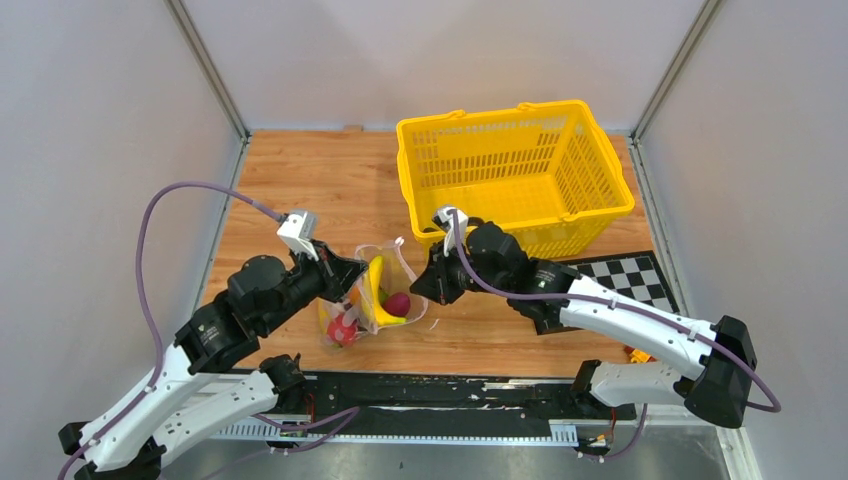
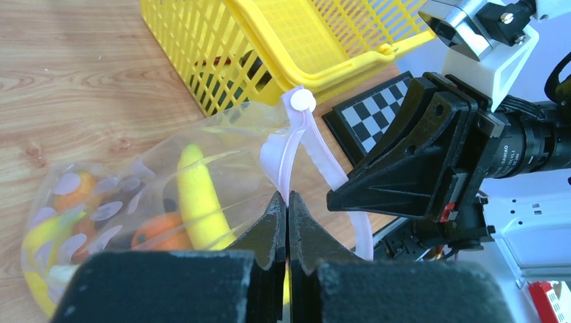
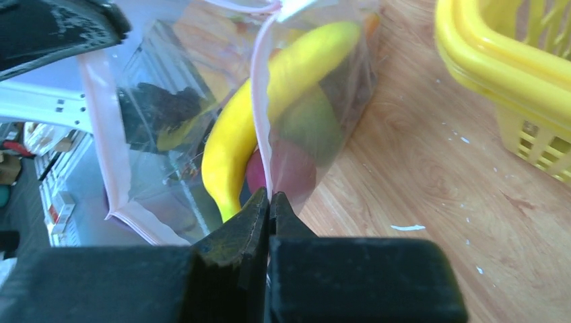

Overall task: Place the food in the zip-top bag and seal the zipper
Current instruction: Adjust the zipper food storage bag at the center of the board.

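Top external view: the zip-top bag sits mid-bench, at 7 o'clock from the yellow basket. The food is already inside; a yellow banana and a red piece show plainly through the film. The left claw meets the bag from 9 o'clock and the right claw from 3 o'clock, so the mouth is propped up between them rather than slumped on the wood. I judge the filling done and the sealing to be the step in hand.

Left wrist view: the left claw's jaws are pressed together on the zipper, whose pale pink strip runs straight down into the pinch. The white tab stands above it at 12 o'clock. Below the tab the two lips part, one curving off toward 4 o'clock, so the mouth reads as open. The banana lies at 9 o'clock behind the dotted plastic.

Right wrist view: the right claw's jaws are closed on the bag's other lip, with a pink edge rising from the pinch toward 12 o'clock and the banana just behind it. The blur makes it hard to say whether the strip itself or only the film beside it is caught. Gripping opposite lips probably keeps the strip taut and straight, ready for its halves to be pressed shut.
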Robot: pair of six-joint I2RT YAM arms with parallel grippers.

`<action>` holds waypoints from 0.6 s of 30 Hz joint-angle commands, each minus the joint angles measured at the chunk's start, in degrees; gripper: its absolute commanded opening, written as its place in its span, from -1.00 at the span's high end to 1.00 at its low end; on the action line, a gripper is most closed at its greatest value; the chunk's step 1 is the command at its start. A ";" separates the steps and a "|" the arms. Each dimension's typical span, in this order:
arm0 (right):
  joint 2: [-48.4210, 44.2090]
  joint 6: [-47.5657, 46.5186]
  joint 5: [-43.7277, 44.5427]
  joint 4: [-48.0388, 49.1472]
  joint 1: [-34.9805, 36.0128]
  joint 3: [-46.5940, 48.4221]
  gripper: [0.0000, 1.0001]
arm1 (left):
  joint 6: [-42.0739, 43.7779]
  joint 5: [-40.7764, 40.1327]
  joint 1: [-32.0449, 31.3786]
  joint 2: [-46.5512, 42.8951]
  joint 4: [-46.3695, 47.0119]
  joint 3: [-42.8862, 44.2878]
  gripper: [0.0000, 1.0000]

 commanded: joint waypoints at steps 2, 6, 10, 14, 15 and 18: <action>-1.24 -1.42 -8.59 6.56 0.03 5.36 1.00 | 0.44 3.84 -0.09 1.48 2.90 2.35 1.00; -2.24 0.21 -13.36 9.52 -0.02 8.01 1.00 | 3.03 9.76 -0.10 3.17 1.38 6.76 1.00; -3.96 3.96 -10.55 12.03 -0.34 6.49 1.00 | 5.16 16.66 -0.10 5.15 -0.53 11.07 1.00; -6.13 9.85 -17.34 22.92 -0.67 1.98 1.00 | 6.02 17.50 -0.10 6.04 -2.59 13.77 0.95; -6.27 10.73 -20.40 25.91 -0.60 1.10 1.00 | 6.28 17.51 -0.10 6.30 -3.05 14.29 0.93; -7.35 10.55 -24.25 26.69 -0.46 0.98 1.00 | 7.60 18.23 -0.10 7.68 -4.65 14.92 0.81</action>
